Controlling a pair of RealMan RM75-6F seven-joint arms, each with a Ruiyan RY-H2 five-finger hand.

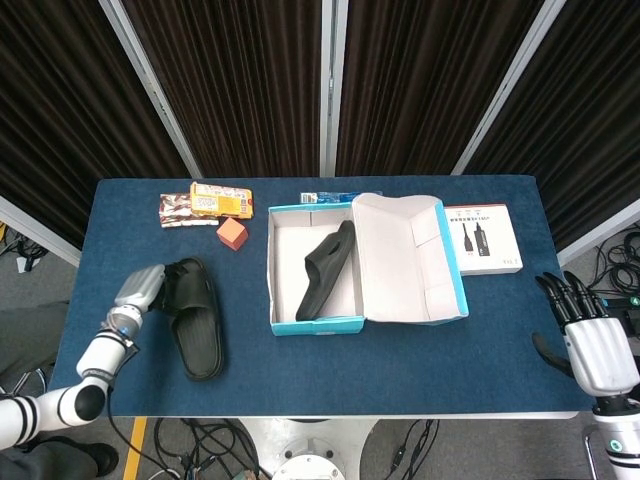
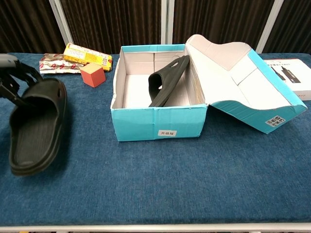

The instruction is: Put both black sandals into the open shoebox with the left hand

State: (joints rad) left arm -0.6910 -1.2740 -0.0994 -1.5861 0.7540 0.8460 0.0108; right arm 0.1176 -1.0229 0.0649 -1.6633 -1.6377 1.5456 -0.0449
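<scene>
One black sandal (image 1: 325, 268) leans on its side inside the open teal shoebox (image 1: 290, 325), also seen in the chest view as sandal (image 2: 167, 80) in the shoebox (image 2: 160, 124). The second black sandal (image 1: 192, 315) is at the table's left, tilted a little in the chest view (image 2: 35, 126). My left hand (image 1: 140, 292) grips its strap end; its fingers (image 2: 14, 80) show at the left edge of the chest view. My right hand (image 1: 585, 335) hangs off the table's right edge with fingers spread and nothing in it.
An orange cube (image 1: 232, 233) and snack packets (image 1: 205, 203) lie behind the held sandal, left of the box. A white product box (image 1: 482, 238) sits right of the box's opened lid (image 1: 405, 255). The blue table (image 1: 400, 365) has bare cloth in front.
</scene>
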